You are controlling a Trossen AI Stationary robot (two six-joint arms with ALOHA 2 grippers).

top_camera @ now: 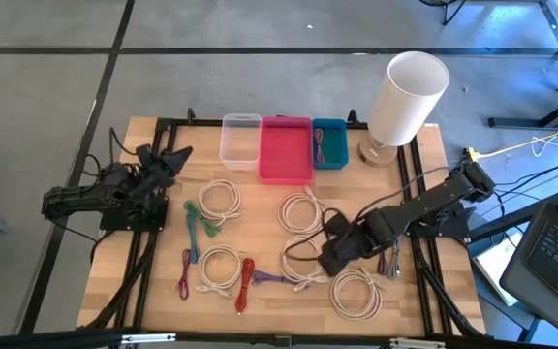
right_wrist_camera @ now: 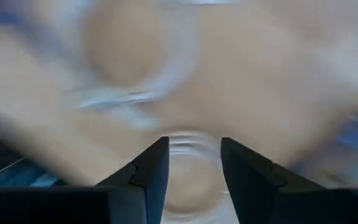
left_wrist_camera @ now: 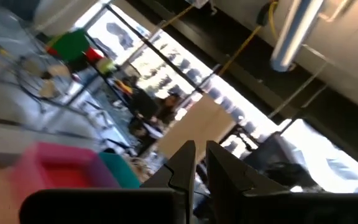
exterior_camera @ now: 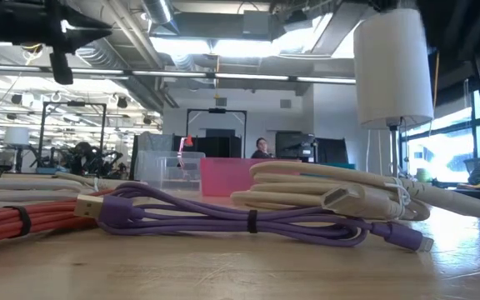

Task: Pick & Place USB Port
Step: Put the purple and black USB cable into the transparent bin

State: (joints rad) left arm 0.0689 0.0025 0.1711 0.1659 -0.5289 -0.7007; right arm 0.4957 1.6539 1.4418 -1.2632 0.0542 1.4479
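right fingers (right_wrist_camera: pixel 166 180) apart | white cable coil (right_wrist_camera: pixel 188 155) between them

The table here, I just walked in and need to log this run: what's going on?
The right gripper is well above the white cables in the middle of the table, fingers open with a white cable showing between them; nothing is held yet. The left gripper waits at the left edge, shut and empty. The clear bin, pink bin and teal bin sit at the back; the teal one holds a cable.
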